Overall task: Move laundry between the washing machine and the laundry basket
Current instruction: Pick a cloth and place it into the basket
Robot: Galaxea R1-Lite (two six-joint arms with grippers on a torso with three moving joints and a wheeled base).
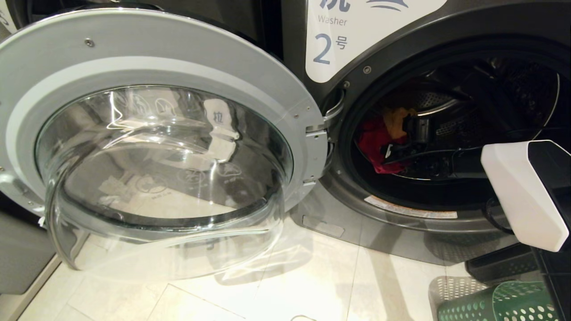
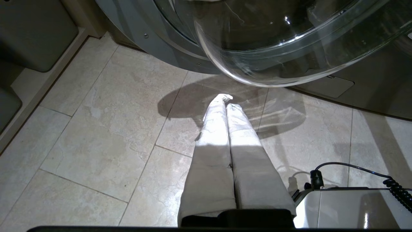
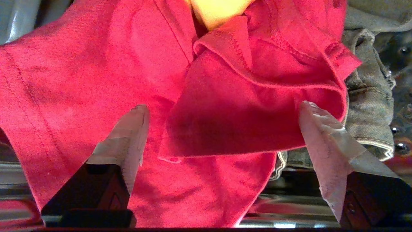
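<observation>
The right gripper [image 3: 222,109] is inside the washing machine [image 1: 357,40], jaws spread wide and gripping nothing — the red-pink cloth [image 3: 128,64] bunches between and just ahead of its fingers [image 3: 135,129]. Mustard cloth [image 3: 219,9] lies beyond it, the grey-olive piece [image 3: 370,96] beside — the left gripper [image 2: 226,100] hangs closed over the floor [image 2: 96,129].
</observation>
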